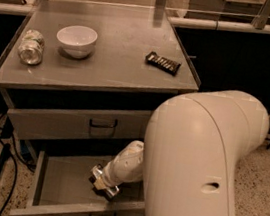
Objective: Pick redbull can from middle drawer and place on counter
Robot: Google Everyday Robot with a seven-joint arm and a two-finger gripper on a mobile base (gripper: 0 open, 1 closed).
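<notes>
Down inside one middle drawer [60, 188], gripper [105, 186] seemingly meets one redbull can [99, 174].

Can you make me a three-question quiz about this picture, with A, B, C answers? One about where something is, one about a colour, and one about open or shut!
1. Where is the gripper?
A) on the floor
B) down in the middle drawer
C) behind the cabinet

2. What colour is the bowl on the counter?
A) white
B) red
C) blue

3. The top drawer is:
A) pulled out
B) shut
C) missing

Answers:
1 B, the gripper sits low over that pulled-out drawer's floor.
2 A, it looks white against the grey top.
3 B, its front sits pushed in just under the counter.
</notes>
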